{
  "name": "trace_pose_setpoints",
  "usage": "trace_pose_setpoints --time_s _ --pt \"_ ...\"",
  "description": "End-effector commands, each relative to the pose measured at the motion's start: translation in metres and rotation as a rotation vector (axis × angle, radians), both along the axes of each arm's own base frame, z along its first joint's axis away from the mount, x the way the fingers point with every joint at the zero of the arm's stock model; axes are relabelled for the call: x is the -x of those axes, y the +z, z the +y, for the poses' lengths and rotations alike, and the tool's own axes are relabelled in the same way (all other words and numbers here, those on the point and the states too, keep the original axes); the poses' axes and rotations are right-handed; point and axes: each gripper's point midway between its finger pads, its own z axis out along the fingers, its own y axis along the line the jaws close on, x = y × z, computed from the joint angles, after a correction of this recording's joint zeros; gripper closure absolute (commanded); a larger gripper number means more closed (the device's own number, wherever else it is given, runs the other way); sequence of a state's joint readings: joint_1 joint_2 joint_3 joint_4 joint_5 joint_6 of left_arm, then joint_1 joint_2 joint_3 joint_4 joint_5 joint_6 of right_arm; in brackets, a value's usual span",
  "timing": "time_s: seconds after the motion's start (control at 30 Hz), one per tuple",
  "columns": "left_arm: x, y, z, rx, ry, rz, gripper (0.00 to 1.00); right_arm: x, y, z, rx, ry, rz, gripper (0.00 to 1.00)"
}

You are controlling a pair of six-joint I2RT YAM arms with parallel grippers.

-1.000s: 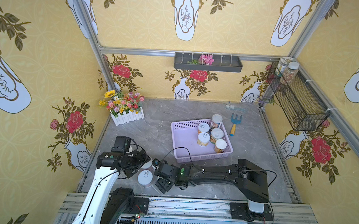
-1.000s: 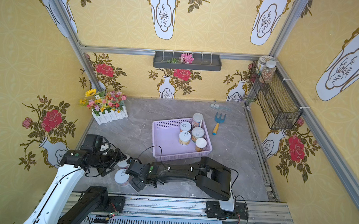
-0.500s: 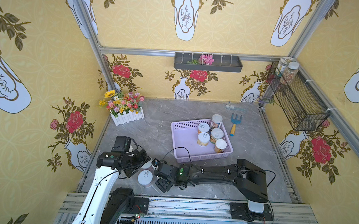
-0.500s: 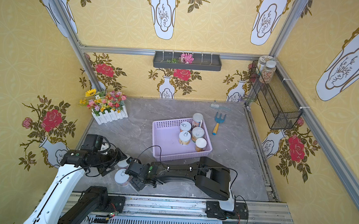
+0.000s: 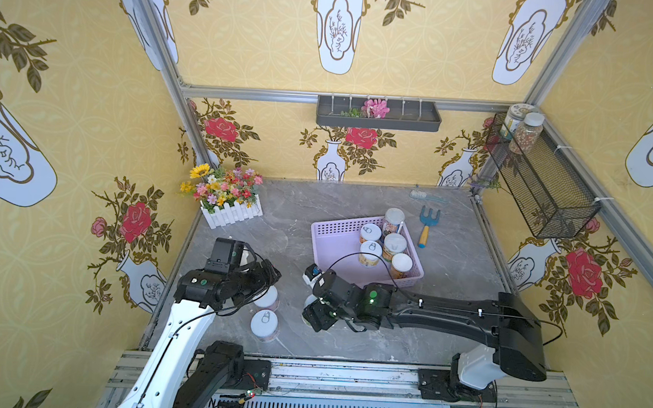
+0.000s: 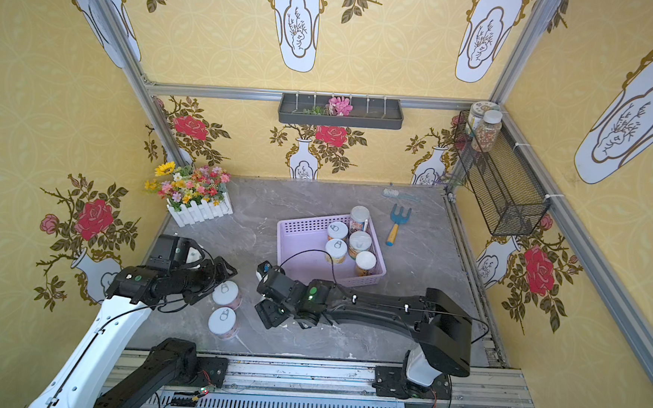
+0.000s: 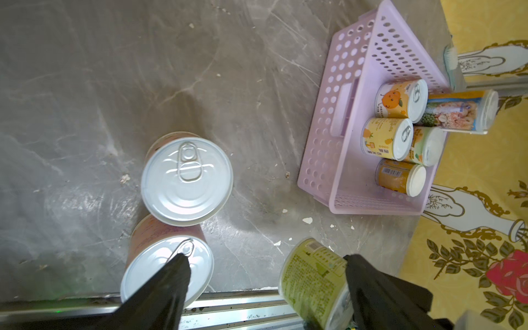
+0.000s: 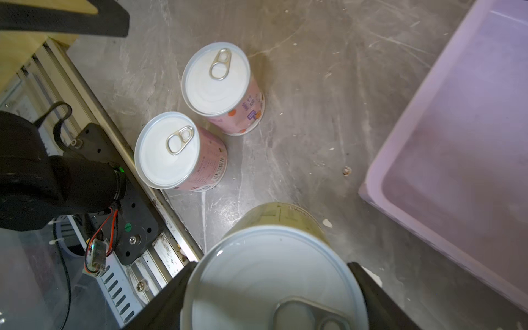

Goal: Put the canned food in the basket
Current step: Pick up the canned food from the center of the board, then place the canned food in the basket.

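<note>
Cans point(image 5: 370, 251), five of them, stand in the basket point(image 5: 333, 228); two pink cans point(image 8: 167, 151) stand side by side on the table point(image 5: 309, 208) near its front edge. The right gripper point(image 8: 271, 264) clamps a yellow can point(image 7: 311, 277) near the basket; the left gripper point(image 5: 270, 277) hangs spread and empty above the pink pair.
</note>
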State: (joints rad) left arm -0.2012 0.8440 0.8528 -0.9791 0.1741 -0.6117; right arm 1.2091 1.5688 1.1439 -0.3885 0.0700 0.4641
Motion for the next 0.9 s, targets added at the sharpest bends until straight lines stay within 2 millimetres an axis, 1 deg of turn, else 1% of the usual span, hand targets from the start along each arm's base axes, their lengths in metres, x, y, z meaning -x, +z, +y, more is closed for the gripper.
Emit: trace_pose_setpoints --time_s 0.0,0.1,0.2,0.3,0.37,0.5,0.6,0.73,0.87 --pt "-0.016 0.008 -0.019 -0.017 -0.031 -0.067 0.08 -0.019 0.03 -0.001 -0.146 -0.074 -0.001 0.42" --pt "-0.022 0.014 -0.052 -0.012 -0.117 -0.114 0.08 -0.039 0.037 -0.022 -0.175 -0.161 0.004 0.43" --pt "-0.026 0.018 -0.084 -0.002 -0.207 -0.171 0.08 -0.059 0.039 -0.047 -0.17 -0.266 0.006 0.44" --pt "-0.029 0.021 -0.11 0.006 -0.272 -0.216 0.08 -0.076 0.041 -0.07 -0.158 -0.356 0.003 0.44" --pt "-0.03 0.019 -0.123 0.018 -0.282 -0.217 0.08 -0.086 0.04 -0.083 -0.149 -0.403 0.011 0.44" --pt "-0.03 0.016 -0.144 0.027 -0.334 -0.242 0.09 -0.103 0.036 -0.104 -0.14 -0.475 0.035 0.44" --pt "-0.029 0.013 -0.15 0.013 -0.35 -0.255 0.1 -0.116 0.029 -0.115 -0.118 -0.531 0.055 0.45" --pt "-0.027 0.007 -0.153 0.006 -0.361 -0.26 0.1 -0.128 0.016 -0.12 -0.082 -0.574 0.074 0.45" --pt "-0.023 0.002 -0.159 -0.051 -0.407 -0.28 0.09 -0.14 0.007 -0.122 -0.064 -0.6 0.076 0.46"
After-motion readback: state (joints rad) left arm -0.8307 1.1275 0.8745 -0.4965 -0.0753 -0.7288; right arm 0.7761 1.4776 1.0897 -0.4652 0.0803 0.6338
